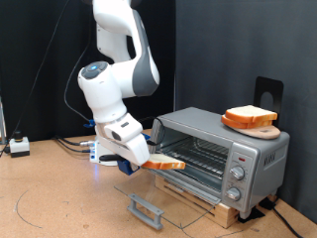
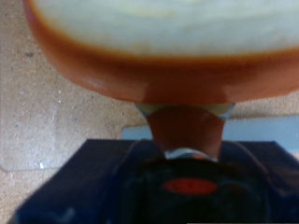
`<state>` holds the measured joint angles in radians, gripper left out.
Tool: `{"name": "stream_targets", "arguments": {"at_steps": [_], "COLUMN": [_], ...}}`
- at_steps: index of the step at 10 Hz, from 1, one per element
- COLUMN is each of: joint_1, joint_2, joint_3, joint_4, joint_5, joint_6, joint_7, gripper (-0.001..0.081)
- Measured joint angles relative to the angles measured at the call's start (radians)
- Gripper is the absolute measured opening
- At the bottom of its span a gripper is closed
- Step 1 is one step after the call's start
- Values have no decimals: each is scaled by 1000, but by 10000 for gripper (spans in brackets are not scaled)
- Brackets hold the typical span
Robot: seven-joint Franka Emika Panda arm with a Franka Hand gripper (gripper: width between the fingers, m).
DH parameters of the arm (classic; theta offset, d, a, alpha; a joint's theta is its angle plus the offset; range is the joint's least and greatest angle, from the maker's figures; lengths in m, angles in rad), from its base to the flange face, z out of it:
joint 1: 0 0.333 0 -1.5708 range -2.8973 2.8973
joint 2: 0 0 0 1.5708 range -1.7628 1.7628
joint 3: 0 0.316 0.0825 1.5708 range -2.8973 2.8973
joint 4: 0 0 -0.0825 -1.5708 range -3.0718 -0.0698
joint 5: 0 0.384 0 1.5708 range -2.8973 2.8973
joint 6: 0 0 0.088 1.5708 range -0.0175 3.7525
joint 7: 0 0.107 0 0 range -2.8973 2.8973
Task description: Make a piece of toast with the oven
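Pincer (image 1: 142,159) is closed on the piece of toast (image 1: 165,165), gripped at one crust edge; in the wrist view the orange crust (image 2: 159,79) is seen pinched between the fingers (image 2: 149,114), with the pale cream face above it. The slice is held roughly flat, just in front of the oven (image 1: 220,154) mouth and level with the wire rack (image 1: 198,157), which is judged to suit a straight horizontal entry. The slice is not yet resting on the rack. The glass door (image 1: 163,206) is folded down and open, its grey bar handle (image 1: 146,209) lying nearest the exterior view's bottom, so the opening is unobstructed. On top of the oven two more slices are stacked on a round wooden board (image 1: 256,127), kept out of the working path. Two knobs (image 1: 236,182) are seen on the front panel. The oven is raised on a low wooden block upon a brown cork-like table (image 1: 59,203). Cables and a small white box (image 1: 18,147) lie at the exterior view's left, against black curtain.
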<state>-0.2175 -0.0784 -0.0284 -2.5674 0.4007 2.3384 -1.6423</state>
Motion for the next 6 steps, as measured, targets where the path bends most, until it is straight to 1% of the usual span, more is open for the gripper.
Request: {"name": "stream_targets", "arguments": {"at_steps": [2,6], "joint_1": [9,12], "joint_2": [-8,-12], "joint_3": [13,21], "joint_4": [-7,-6], "joint_5": [20,35], "joint_6": [-2,-5], "joint_7": [0,3], "gripper": [413,413]}}
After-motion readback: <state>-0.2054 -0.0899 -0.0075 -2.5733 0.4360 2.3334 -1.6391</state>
